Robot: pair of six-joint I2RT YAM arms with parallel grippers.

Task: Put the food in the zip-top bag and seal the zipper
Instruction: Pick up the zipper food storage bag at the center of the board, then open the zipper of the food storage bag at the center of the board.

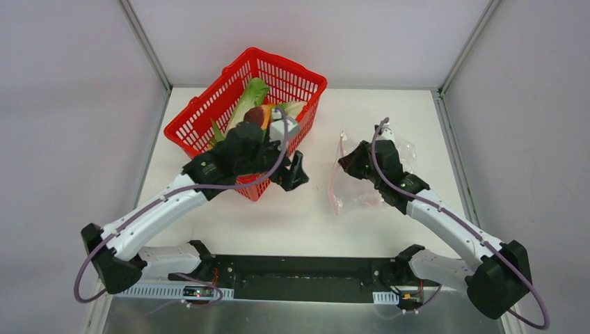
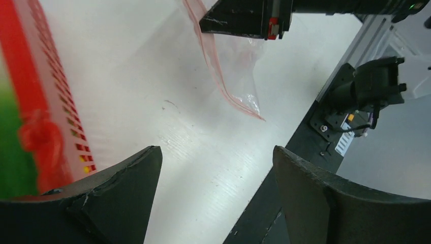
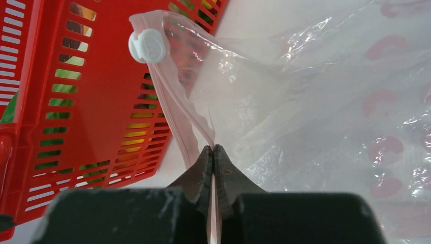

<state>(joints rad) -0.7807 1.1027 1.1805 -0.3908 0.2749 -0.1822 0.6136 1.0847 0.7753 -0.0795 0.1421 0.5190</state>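
A strip of bare white table (image 1: 316,223) runs between the red basket (image 1: 198,118), far left, and the zip-top bag (image 1: 355,198), right. The left gripper (image 1: 296,170), jaws spread, overhangs the strip's basket side. The right gripper (image 1: 346,161), pinching the zipper (image 3: 178,117), crowds the bag's mouth.

Surface: white table (image 1: 292,216), matte, metal-framed edges | Landmark: red mesh basket (image 1: 198,111), standing cornerwise on it | zip-top bag (image 1: 355,195): right of basket, apart from it, crumpled (part looks raised off the surface), zipper (image 1: 332,182) on the basket-facing edge | black base plate (image 1: 299,278): nearer than basket, along near edge
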